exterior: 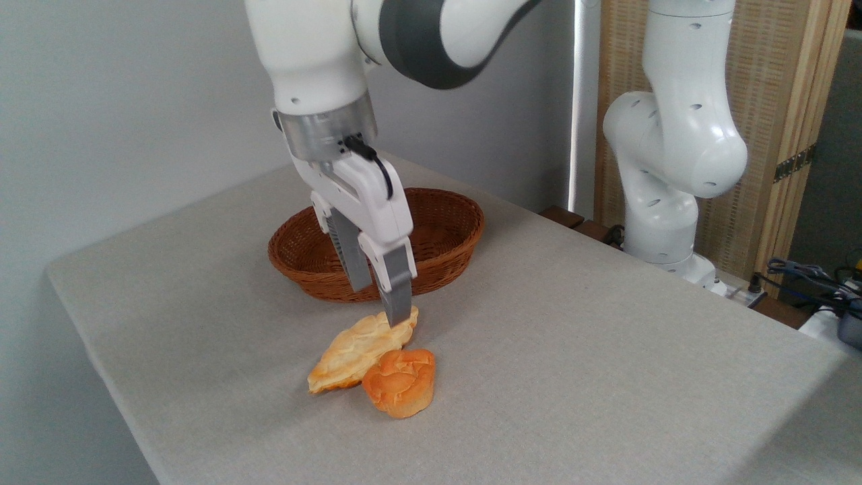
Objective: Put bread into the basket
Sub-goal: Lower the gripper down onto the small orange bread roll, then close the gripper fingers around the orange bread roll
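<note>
The bread [400, 382], a round orange-brown bun with a ridged top, sits on the grey tablecloth near the front. It touches a longer pale-yellow pastry [357, 349] on its left. My gripper [378, 300] hangs open above the far end of that pastry, behind the bun, with nothing between its grey fingers [397, 289]. The nearer fingertip overlaps the pastry's top edge in the picture; whether it touches I cannot tell. The oval reddish-brown wicker basket [458, 232] stands behind the gripper and looks empty where visible.
The arm's white base [663, 162] stands off the table's right back corner, with cables [808, 276] beside it. The table's left edge [94, 350] drops off near the pastries. A wooden screen [774, 101] is behind the base.
</note>
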### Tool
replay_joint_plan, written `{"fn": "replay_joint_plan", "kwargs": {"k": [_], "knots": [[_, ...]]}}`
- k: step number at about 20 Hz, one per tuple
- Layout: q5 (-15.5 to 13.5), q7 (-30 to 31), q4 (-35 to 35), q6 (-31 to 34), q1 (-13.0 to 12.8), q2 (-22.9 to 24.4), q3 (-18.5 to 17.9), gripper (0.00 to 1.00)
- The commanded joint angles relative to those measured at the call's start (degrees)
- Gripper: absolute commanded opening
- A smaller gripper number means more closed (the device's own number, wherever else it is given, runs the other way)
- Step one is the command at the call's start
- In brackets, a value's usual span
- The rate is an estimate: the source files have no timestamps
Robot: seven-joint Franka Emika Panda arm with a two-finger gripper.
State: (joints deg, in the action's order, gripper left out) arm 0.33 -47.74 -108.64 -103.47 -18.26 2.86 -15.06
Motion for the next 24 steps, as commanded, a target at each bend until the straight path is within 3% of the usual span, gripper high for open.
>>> {"fn": "replay_joint_plan", "kwargs": {"k": [1,11,17,24], "knots": [[-0.1,-2.0,-3.7,-6.0,-0.5,-0.4,-1.6,1.00],[0.7,-2.6,-8.4,-14.7,0.2,-3.0,-1.9,1.00],[1.0,-7.5,-8.8,-14.8,0.8,-3.4,-3.9,1.00],[0.9,-7.9,-10.7,-14.7,0.6,-4.1,-3.8,1.00]]}}
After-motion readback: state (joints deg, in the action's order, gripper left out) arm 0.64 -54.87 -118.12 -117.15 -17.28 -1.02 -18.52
